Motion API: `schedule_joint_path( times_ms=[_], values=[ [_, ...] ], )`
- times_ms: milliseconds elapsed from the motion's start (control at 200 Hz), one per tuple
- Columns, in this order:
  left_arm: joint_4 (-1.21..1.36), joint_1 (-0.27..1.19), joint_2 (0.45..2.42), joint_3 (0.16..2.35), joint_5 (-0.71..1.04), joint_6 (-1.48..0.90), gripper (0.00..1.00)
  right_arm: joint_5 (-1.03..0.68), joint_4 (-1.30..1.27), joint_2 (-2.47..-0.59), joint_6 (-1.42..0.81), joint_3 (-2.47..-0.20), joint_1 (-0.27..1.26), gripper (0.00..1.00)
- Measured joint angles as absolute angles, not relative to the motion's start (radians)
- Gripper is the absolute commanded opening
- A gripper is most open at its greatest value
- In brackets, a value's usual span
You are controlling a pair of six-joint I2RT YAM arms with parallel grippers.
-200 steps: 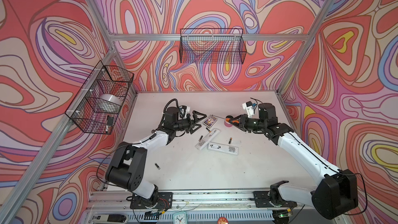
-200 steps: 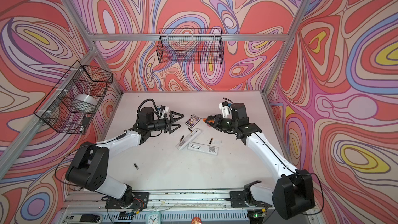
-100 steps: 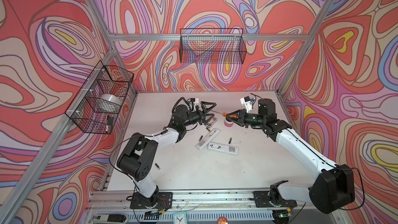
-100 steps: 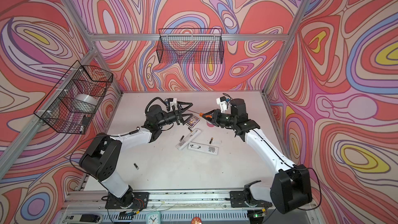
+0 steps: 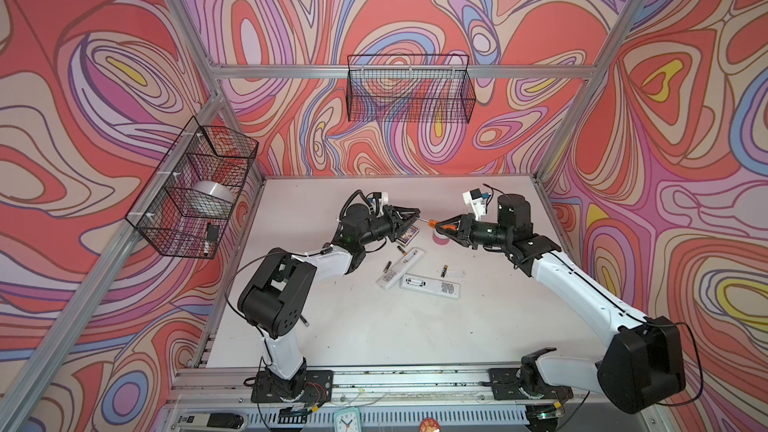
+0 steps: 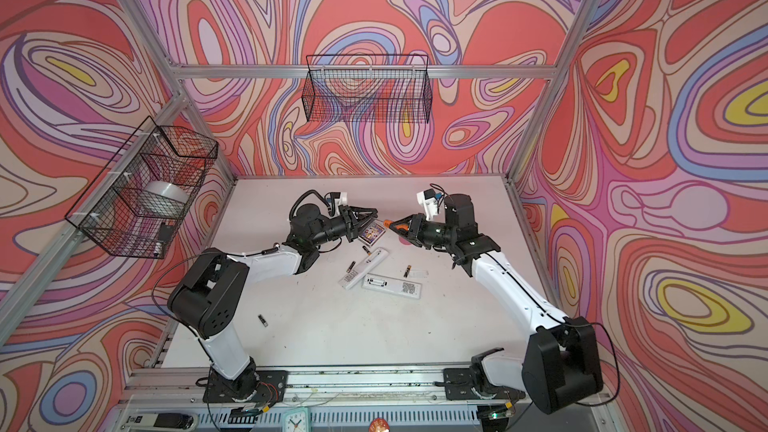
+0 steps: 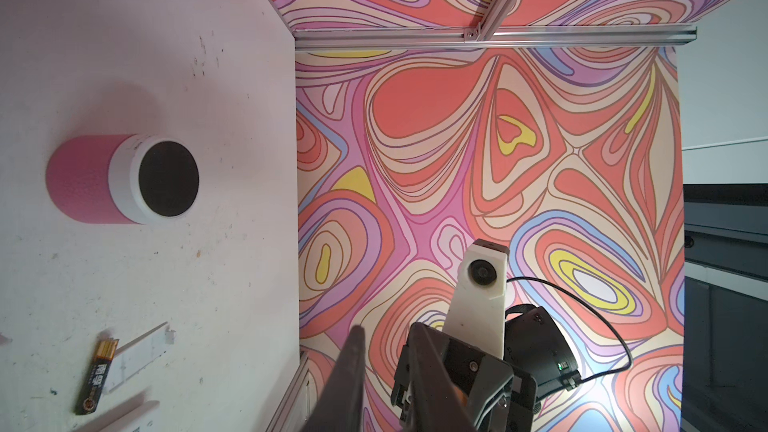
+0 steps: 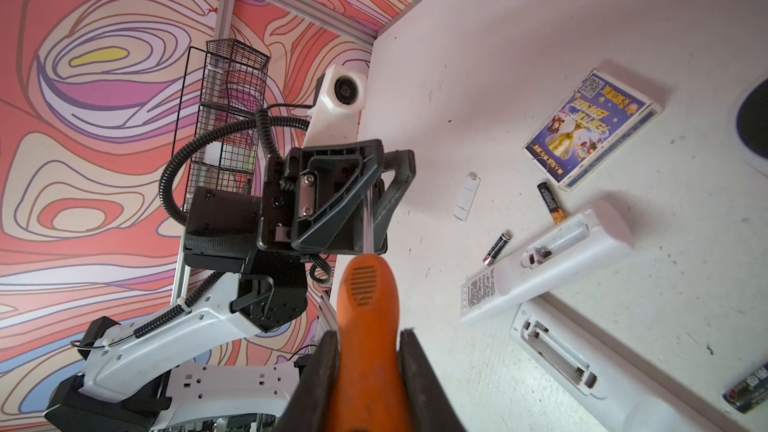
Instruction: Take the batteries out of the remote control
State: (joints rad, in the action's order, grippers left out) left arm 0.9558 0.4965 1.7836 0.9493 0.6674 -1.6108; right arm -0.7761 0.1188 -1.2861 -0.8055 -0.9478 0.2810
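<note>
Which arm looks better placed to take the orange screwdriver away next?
Probably the left: the left gripper pinches the screwdriver by its shaft; the right gripper holds its orange handle and need only let go.

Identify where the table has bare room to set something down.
Free: the broad patch between the remotes and the front rail; the strip along the back wall. Crowded: mid-table, around the remotes, batteries, card box and pink cylinder.

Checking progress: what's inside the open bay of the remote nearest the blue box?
In that remote, the bay looks emptied: only bare plastic and spring contacts at one end. Anything beneath it is covered.
</note>
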Motion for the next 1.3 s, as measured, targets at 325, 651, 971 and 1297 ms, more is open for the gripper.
schedule_joint_path(
  times_ms=[325,651,971,1297],
  values=[
    [1.018,0.492,1.776,0.938,0.654,-1.738,0.00,-0.798,0.062,-1.279,-0.799,-0.926,0.284,0.30],
    [0.873,0.395,1.699,0.844,0.752,-1.560,0.00,-0.748,0.331,-1.235,-0.709,-0.962,0.279,0.81],
    [-0.212,0.125,1.588,1.090,0.889,-0.856,0.00,-0.621,0.673,-1.235,-0.537,-1.079,0.256,0.84],
    [-1.037,-0.036,1.802,1.373,0.790,-0.225,0.00,-0.416,0.918,-1.430,-0.409,-1.261,0.230,0.84]
  ],
)
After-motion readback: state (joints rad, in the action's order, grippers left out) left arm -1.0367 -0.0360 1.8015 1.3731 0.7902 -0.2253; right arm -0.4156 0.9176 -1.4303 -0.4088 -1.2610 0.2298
